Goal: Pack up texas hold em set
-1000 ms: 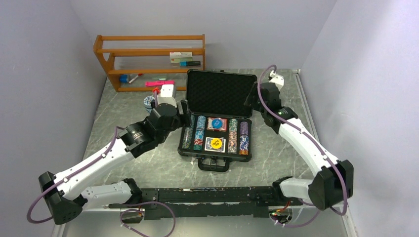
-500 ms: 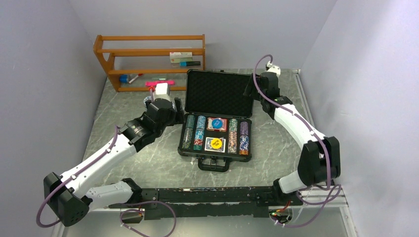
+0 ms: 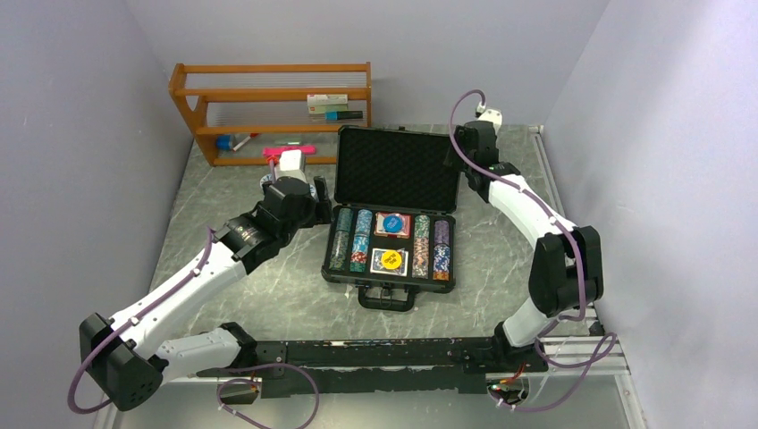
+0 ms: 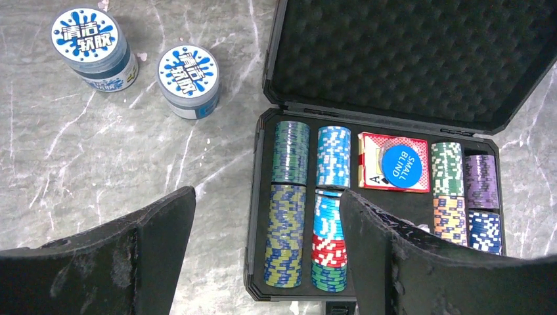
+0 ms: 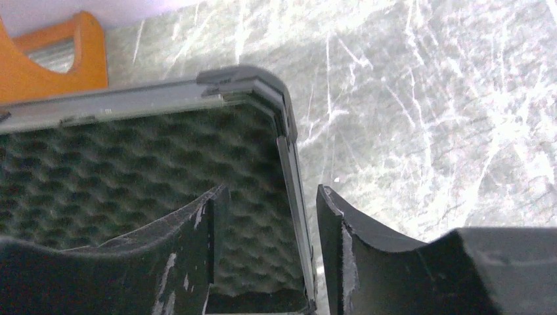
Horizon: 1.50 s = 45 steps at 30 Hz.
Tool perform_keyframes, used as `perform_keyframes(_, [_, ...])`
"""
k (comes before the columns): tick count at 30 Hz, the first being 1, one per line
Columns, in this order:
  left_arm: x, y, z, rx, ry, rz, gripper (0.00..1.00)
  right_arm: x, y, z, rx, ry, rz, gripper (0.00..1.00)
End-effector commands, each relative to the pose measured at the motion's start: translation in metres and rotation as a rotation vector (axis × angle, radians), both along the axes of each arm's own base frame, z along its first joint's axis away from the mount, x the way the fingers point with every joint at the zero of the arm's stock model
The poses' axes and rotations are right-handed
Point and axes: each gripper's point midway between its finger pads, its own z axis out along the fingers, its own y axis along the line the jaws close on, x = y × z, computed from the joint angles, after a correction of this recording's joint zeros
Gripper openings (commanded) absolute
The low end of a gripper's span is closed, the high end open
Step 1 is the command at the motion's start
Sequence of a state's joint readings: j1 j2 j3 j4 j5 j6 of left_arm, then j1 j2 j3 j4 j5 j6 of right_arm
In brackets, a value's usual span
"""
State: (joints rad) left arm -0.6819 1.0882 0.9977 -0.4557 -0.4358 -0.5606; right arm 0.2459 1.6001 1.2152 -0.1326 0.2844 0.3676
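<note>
- briefcase (image 3: 391, 273) lies open on the marbled table (image 3: 268, 286), roughly centred between the 2 arms, handle (image 3: 386, 298) toward the arm bases
- lid (image 3: 400, 170) stands up at the far side, with its egg-crate foam lining facing the arms
- base tray is filled: chip stacks (image 4: 286, 236) in 2 columns on the left and 2 on the right, all lying on their sides
- middle slot holds the red card deck (image 4: 374, 147) with a blue SMALL BLIND disc (image 4: 401, 165) on it; nearer the handle, the yellow dealer button (image 3: 389, 260) sits on a 2nd deck
- left gripper (image 4: 267, 197) has its fingers spread wide and is holding nothing
- it hangs above the briefcase's left edge, so 1 finger is over bare table and the other over the left chip columns
- in the top view it sits just left of the lid's near-left corner, and contact with the case cannot be told
- right gripper (image 5: 270, 193) is at the lid's top right corner, jaws parted and straddling the lid's right rim
- its inner finger (image 5: 197, 230) is over the foam and the outer one is outside the lid; there is a visible gap on the foam side, so it is not clamped
- 2 blue-and-white tubs (image 4: 188, 80) stand on the table left of the lid, apart from the case
- wooden shelf (image 3: 268, 107) is at the far left, behind the tubs
</note>
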Motion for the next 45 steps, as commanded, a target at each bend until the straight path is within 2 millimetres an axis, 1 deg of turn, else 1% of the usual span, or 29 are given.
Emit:
perform_keyframes(1, [0.002,-0.004,0.005,-0.024,-0.012,-0.016,0.85,0.023,-0.014,0.027,-0.047,-0.068,-0.060,0.53])
perform_keyframes(2, [0.002,-0.004,0.004,-0.023,-0.009,-0.017,0.84,0.026,-0.017,0.025,-0.059,-0.056,-0.079,0.50])
perform_keyframes(4, [0.003,-0.005,0.004,-0.022,-0.005,-0.021,0.84,0.033,-0.018,0.019,-0.081,-0.024,-0.078,0.46])
perform_keyframes(7, [0.002,-0.009,0.003,-0.031,0.001,-0.044,0.84,0.040,-0.017,0.017,-0.094,-0.013,-0.071,0.43])
perform_keyframes(11, [0.001,-0.013,0.001,-0.032,0.016,-0.065,0.84,0.042,-0.014,0.012,-0.089,-0.004,-0.046,0.42])
perform_keyframes(13, [0.000,-0.013,-0.001,-0.029,0.022,-0.070,0.84,0.042,-0.014,0.010,-0.084,0.002,-0.041,0.39])
perform_keyframes(14, [0.000,-0.013,-0.001,-0.029,0.024,-0.071,0.84,0.042,-0.013,0.010,-0.082,0.003,-0.037,0.36])
perform_keyframes(17, [-0.001,-0.014,-0.003,-0.027,0.027,-0.079,0.85,0.040,-0.013,0.015,-0.082,-0.009,-0.031,0.21])
perform_keyframes(19, [-0.001,-0.016,-0.001,-0.031,0.024,-0.093,0.85,0.036,-0.014,0.019,-0.077,-0.026,-0.025,0.16])
perform_keyframes(21, [-0.001,-0.018,-0.002,-0.031,0.026,-0.105,0.86,0.029,-0.014,0.035,-0.066,-0.078,-0.018,0.10])
perform_keyframes(22, [-0.001,-0.019,-0.002,-0.032,0.029,-0.110,0.86,0.026,-0.014,0.039,-0.063,-0.093,-0.019,0.06])
perform_keyframes(23, [-0.001,-0.020,-0.002,-0.034,0.032,-0.113,0.86,0.023,-0.017,0.045,-0.064,-0.109,-0.026,0.01])
perform_keyframes(24, [-0.001,-0.021,-0.003,-0.035,0.036,-0.116,0.86,0.019,-0.019,0.050,-0.063,-0.124,-0.033,0.00])
perform_keyframes(27, [0.000,-0.026,0.000,-0.046,0.039,-0.134,0.87,0.006,-0.025,0.059,-0.066,-0.167,-0.045,0.00])
perform_keyframes(31, [0.001,-0.029,0.005,-0.063,0.031,-0.143,0.87,-0.017,-0.023,0.076,-0.034,-0.263,-0.016,0.00])
perform_keyframes(34, [0.002,-0.030,0.013,-0.082,0.011,-0.135,0.86,-0.040,-0.024,0.081,-0.018,-0.306,-0.004,0.00])
perform_keyframes(35, [0.003,-0.029,0.016,-0.084,0.006,-0.128,0.86,-0.050,-0.024,0.077,-0.016,-0.307,0.001,0.00])
perform_keyframes(40, [0.011,-0.026,0.044,-0.106,-0.074,-0.102,0.86,-0.094,-0.024,0.076,0.015,-0.361,0.009,0.00])
perform_keyframes(41, [0.013,-0.026,0.052,-0.108,-0.087,-0.100,0.86,-0.103,-0.025,0.079,0.029,-0.371,0.008,0.00])
perform_keyframes(42, [0.015,-0.028,0.059,-0.107,-0.094,-0.105,0.86,-0.109,-0.024,0.075,0.034,-0.363,0.017,0.00])
perform_keyframes(43, [0.017,-0.030,0.069,-0.118,-0.115,-0.112,0.86,-0.117,-0.023,0.077,0.040,-0.379,0.022,0.00])
perform_keyframes(45, [0.023,-0.038,0.090,-0.146,-0.163,-0.134,0.86,-0.128,-0.025,0.073,0.057,-0.381,0.012,0.00])
